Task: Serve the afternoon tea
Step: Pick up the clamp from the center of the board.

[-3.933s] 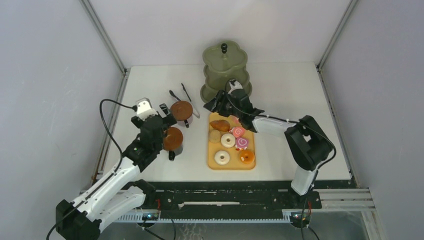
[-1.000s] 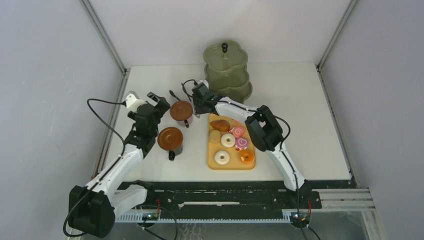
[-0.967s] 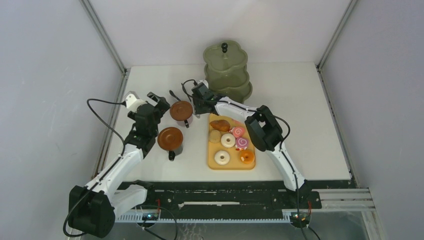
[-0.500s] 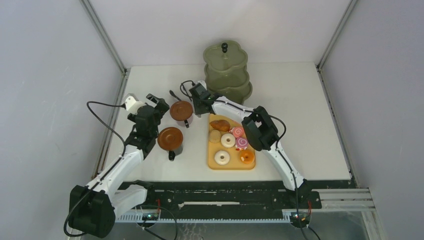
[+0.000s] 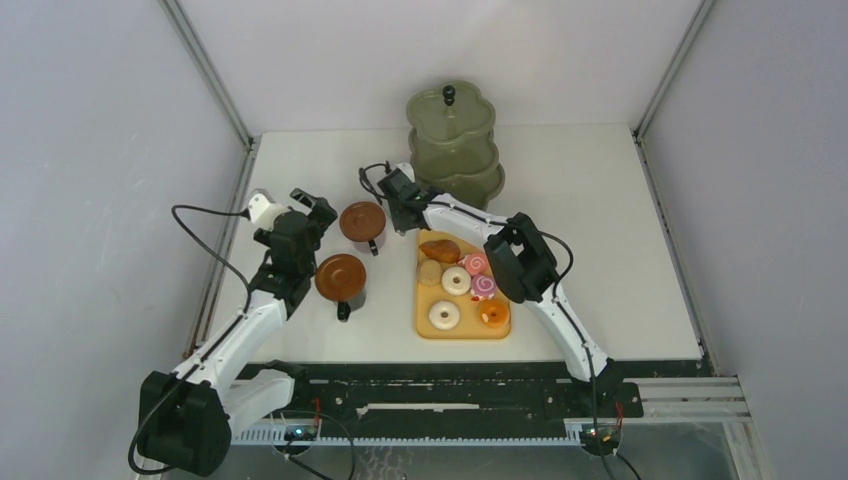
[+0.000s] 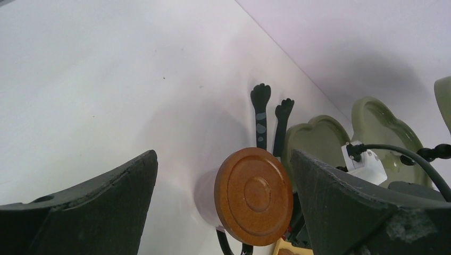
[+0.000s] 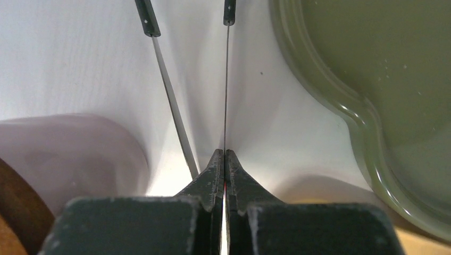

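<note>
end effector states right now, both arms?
Left end effector: open, holding nothing.
Right end effector: closed on one arm of the tongs.

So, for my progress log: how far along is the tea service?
Done: nothing served yet; the visible tiers of the green stand are bare and the pastries all lie on the orange tray. In hand: the right gripper is shut on one arm of the black tongs; the left gripper hovers open beside the two cups. Left: load the stand and set out the cups.
</note>
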Robot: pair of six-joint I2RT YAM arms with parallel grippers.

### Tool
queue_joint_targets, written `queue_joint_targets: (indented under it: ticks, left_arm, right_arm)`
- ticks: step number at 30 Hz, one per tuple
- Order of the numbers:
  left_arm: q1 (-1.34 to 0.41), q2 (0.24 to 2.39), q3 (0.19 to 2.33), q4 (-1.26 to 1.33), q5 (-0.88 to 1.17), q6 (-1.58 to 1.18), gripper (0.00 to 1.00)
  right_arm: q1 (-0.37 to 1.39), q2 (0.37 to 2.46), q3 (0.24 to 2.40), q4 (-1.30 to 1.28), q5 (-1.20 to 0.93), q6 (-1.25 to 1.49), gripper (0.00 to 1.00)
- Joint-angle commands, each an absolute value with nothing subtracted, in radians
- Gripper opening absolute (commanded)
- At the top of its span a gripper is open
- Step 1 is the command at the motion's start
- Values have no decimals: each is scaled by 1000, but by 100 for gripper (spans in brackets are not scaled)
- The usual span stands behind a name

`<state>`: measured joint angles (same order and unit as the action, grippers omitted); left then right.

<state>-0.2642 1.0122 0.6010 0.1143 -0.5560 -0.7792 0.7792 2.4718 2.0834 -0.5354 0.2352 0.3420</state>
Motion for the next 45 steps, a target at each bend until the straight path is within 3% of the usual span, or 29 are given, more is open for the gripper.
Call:
queue_joint_targets:
  ticks: [1, 21, 45]
  left_arm:
    - [-251, 981, 604, 119, -580, -786, 100]
    - [-248, 928, 676, 40, -545, -721, 100]
    - [-274, 844, 726, -28, -303, -609, 97]
  right_arm:
    - [798, 2360, 2019, -534, 297, 314, 0]
    - [844, 2093, 1790, -528, 417, 258, 0]
    - [974, 1758, 1378, -541, 493, 380, 0]
